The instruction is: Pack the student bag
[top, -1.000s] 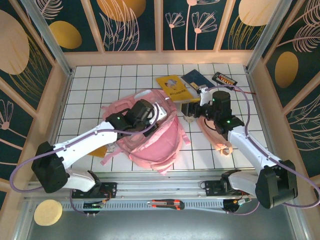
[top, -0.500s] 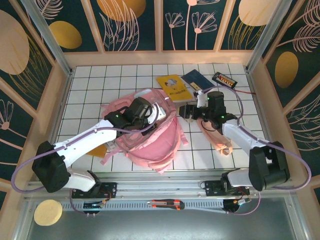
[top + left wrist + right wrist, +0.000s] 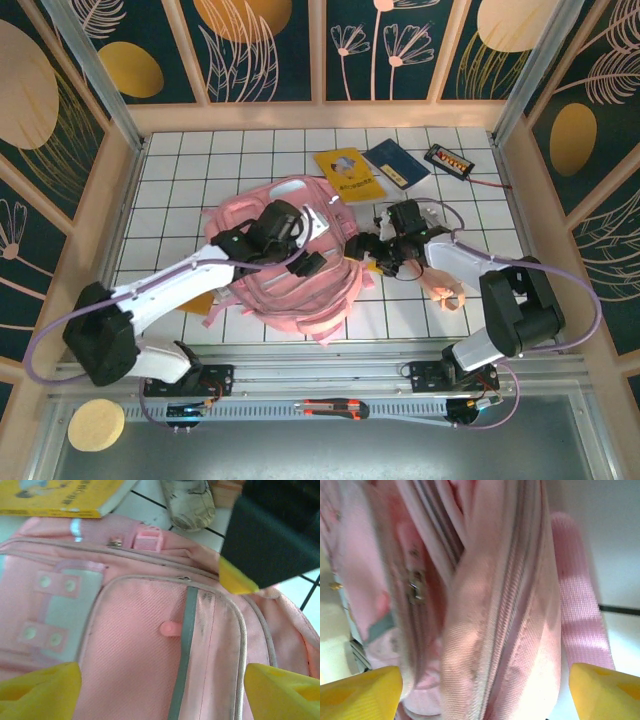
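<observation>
The student bag (image 3: 290,295), a large pink backpack, lies flat in the middle of the table. My left gripper (image 3: 308,258) hovers over its upper front, jaws wide open; in the left wrist view my left gripper (image 3: 162,692) straddles the bag's front pocket (image 3: 145,645) with its grey strip. My right gripper (image 3: 365,250) is at the bag's right edge. In the right wrist view my right gripper (image 3: 482,695) is open, with the bag's zippered side (image 3: 490,605) lying between its yellow fingertips (image 3: 360,692). The right gripper's dark body (image 3: 275,530) also shows in the left wrist view.
A yellow book (image 3: 348,175), a blue notebook (image 3: 397,162) and a black case (image 3: 449,160) lie behind the bag. A slim pale-pink pouch (image 3: 440,280) lies under the right arm. An orange item (image 3: 198,300) peeks from under the left arm.
My left gripper has gone from shut to wide open above the bag. My right gripper has swung left to the bag's right edge and opened wider.
</observation>
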Controlling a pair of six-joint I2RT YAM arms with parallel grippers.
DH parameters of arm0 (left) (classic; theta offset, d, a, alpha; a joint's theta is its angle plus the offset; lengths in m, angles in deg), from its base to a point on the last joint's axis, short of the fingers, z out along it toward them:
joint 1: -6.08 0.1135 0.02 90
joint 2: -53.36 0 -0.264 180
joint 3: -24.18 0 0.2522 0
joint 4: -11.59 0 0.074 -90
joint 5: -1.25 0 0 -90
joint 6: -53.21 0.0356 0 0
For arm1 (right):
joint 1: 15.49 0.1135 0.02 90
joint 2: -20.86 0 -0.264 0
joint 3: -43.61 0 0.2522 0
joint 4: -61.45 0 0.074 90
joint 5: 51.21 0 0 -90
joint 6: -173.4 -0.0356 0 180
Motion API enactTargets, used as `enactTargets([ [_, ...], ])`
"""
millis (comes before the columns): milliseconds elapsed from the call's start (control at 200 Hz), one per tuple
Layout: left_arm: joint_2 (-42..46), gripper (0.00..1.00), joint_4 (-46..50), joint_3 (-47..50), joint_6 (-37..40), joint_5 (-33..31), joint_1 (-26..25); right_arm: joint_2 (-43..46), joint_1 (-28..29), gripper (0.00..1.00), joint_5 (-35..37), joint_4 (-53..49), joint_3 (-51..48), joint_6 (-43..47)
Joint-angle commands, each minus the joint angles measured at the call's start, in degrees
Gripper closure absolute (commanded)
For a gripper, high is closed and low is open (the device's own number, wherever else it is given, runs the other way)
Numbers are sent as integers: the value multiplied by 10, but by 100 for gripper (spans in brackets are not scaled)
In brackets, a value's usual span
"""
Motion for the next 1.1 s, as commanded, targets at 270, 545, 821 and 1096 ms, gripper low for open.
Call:
enactTargets([
  [270, 74, 14, 123, 69, -366, -39, 22, -33, 51, 45, 79, 55, 9, -65],
  [545, 180, 13, 132, 188, -518, -10, 66, -41, 29, 85, 113, 88, 59, -54],
  [821, 184, 14, 91, 226, -535, 10, 84, -54, -11, 90, 119, 62, 117, -9],
  [1096, 149, 14, 60, 225, -515, 32, 94, -90, -45, 89, 132, 37, 187, 44],
])
